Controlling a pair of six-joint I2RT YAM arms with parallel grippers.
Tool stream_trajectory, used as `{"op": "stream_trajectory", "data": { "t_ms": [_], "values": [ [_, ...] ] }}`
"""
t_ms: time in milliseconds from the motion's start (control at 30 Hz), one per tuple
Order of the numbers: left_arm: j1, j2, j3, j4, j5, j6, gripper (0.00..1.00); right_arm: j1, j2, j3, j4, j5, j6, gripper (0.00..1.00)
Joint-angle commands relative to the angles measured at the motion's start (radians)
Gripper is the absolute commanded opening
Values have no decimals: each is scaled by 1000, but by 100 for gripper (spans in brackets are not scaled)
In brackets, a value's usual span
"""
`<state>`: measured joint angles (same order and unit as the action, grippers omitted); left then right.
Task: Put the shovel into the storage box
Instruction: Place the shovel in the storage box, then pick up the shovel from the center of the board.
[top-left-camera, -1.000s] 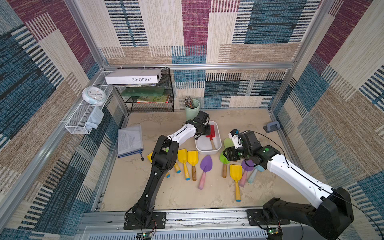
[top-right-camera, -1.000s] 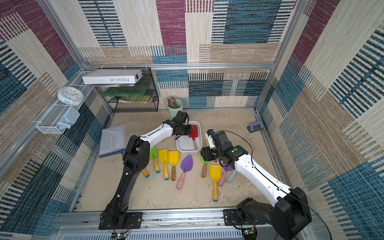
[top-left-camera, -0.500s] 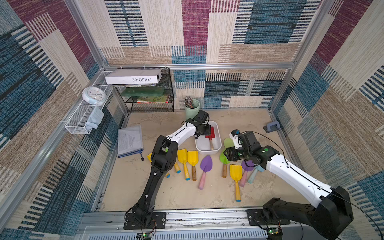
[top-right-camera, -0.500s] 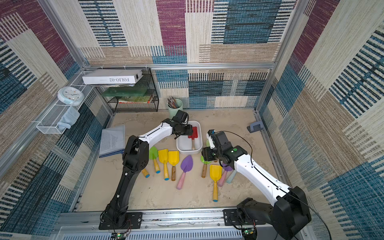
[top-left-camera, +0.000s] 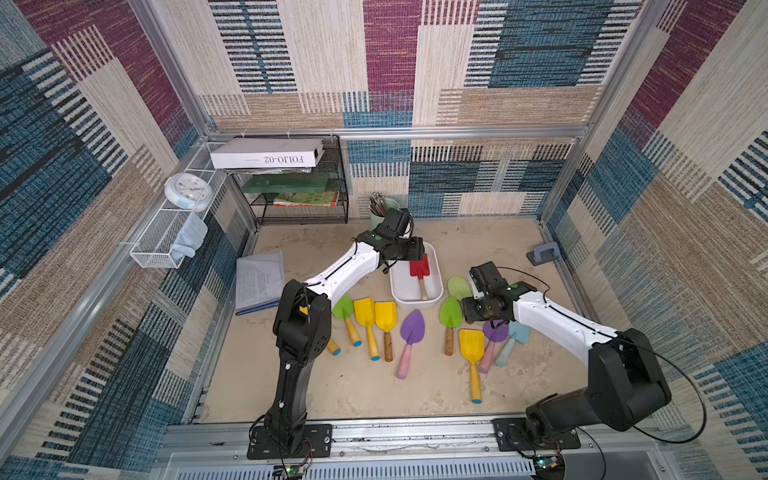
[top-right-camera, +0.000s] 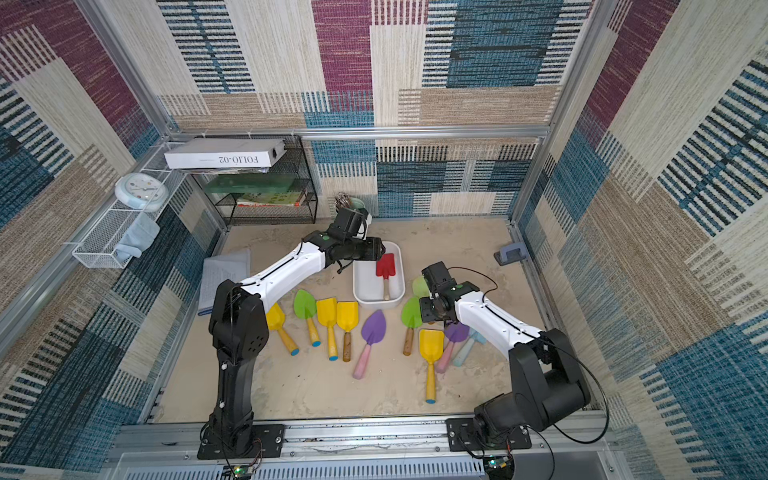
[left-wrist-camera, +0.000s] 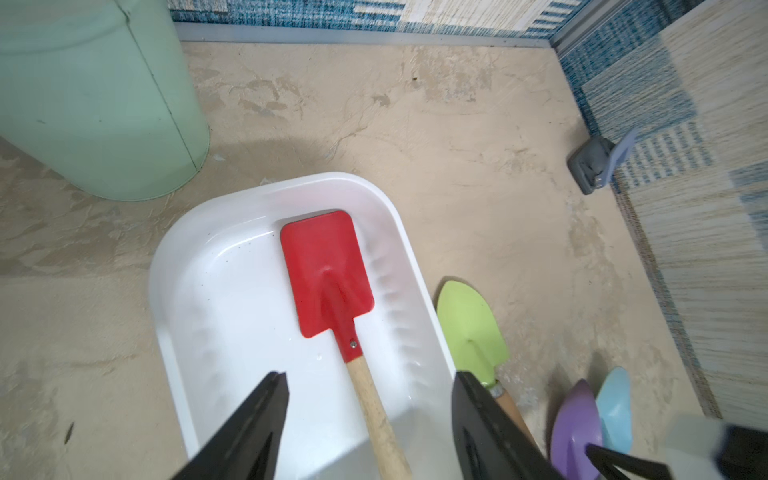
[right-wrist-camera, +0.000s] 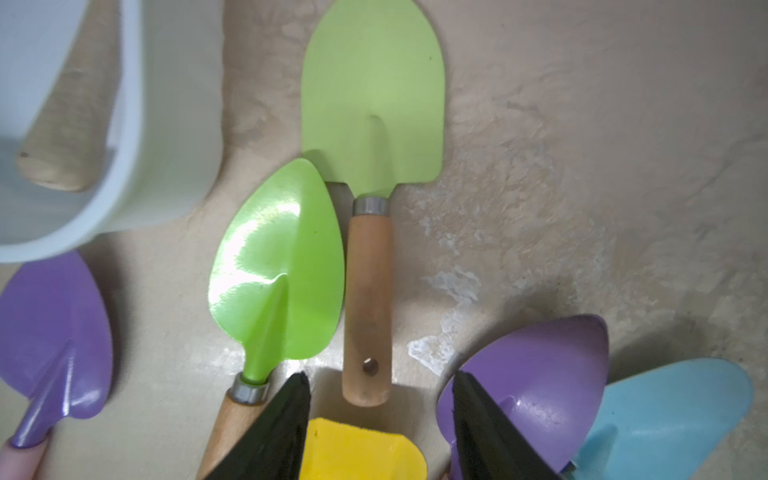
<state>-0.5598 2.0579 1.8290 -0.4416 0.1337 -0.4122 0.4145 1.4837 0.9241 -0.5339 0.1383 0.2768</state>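
Step in hand: release at the box, with a second pick being lined up.

Red shovel (left-wrist-camera: 328, 270): lies flat inside the box (left-wrist-camera: 208, 316), blade toward the far end, wooden handle running back toward the near wall. This one is judged delivered.

Left claw (left-wrist-camera: 372, 376): hangs over the far left part of the box. Its jaws stand well apart on either side of the handle, with clear gaps on both sides. It has hold of nothing.

Right claw (right-wrist-camera: 381, 376): hangs low over the floor just beside the box, jaws spread and empty. The handle end of the pale green shovel (right-wrist-camera: 372, 104) lies just ahead of the fingertips and centred between them.

Crowding: a bright green trowel (right-wrist-camera: 278, 270) touches or overlaps that shovel's neck on one side. A yellow shovel (right-wrist-camera: 357, 453) and a purple trowel (right-wrist-camera: 536, 374) sit close under the jaws.

Next move, as judged: the left arm should lift straight up, clear of the handle and rim. The right claw needs to advance along the handle and close on the wood alone, without catching its neighbours. Many shovels remain on the floor in both top views.
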Motion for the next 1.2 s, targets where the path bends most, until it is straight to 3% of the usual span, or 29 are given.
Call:
{"op": "stream_trajectory", "data": {
  "t_ms": [0, 367, 800, 1167],
  "values": [
    [-2, -57, -59, 63, 35, -6, 67, -12, 48, 34, -8, -23, -30, 57],
    [-26, -149, -195, 107, 52, -24, 67, -15, 175, 61, 14, -26, -44, 47],
    [-46, -154, -198, 106, 90, -39, 68, -14, 157, 57, 19, -8, -46, 2],
    [-77, -130, -237, 182, 198, -97, 69, -16, 6, 110, -45, 22, -59, 0]
  ]
}}
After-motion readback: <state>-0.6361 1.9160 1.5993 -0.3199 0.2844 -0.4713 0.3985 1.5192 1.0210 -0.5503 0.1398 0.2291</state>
